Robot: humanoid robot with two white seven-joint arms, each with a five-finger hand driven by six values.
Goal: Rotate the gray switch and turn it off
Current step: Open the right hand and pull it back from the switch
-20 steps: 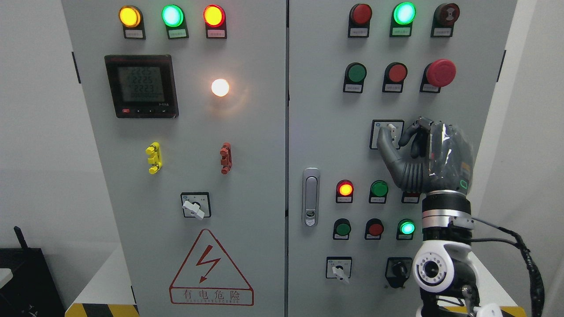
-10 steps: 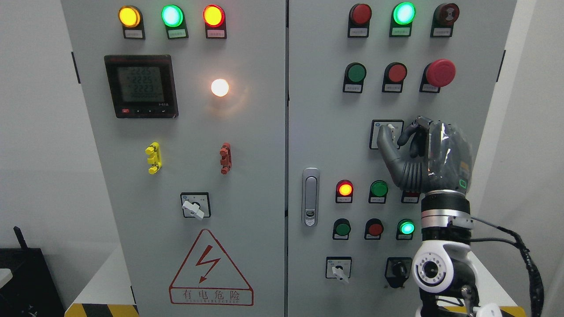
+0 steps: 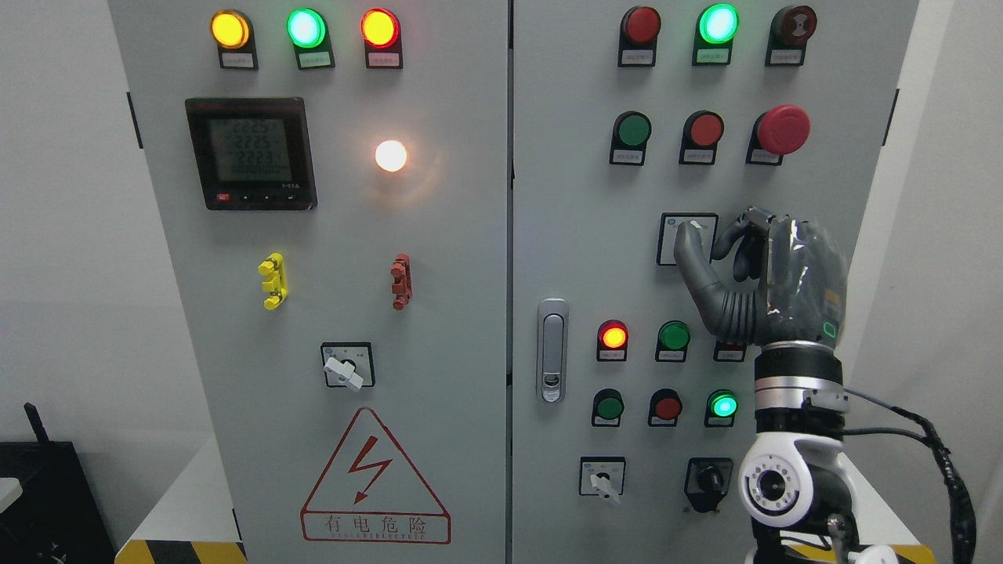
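The gray rotary switch point(image 3: 675, 232) sits on a small square plate on the right cabinet door, below the red mushroom button point(image 3: 783, 129). My right hand point(image 3: 705, 244) comes up from the lower right and is closed on the switch. The thumb point(image 3: 691, 252) lies across the knob's left side and the curled index finger point(image 3: 729, 236) is on its right. The hand hides most of the knob; only a pale tip shows above the thumb. My left arm is not in view.
Similar gray switches are on the left door point(image 3: 347, 366) and at the lower right point(image 3: 602, 478), beside a black selector point(image 3: 709, 478). Lit lamps and push buttons point(image 3: 674, 335) surround the hand. A door handle point(image 3: 553, 350) is to the left.
My right hand and wrist have shifted slightly right and turned a little. The thumb now covers more of the knob's pale tip.
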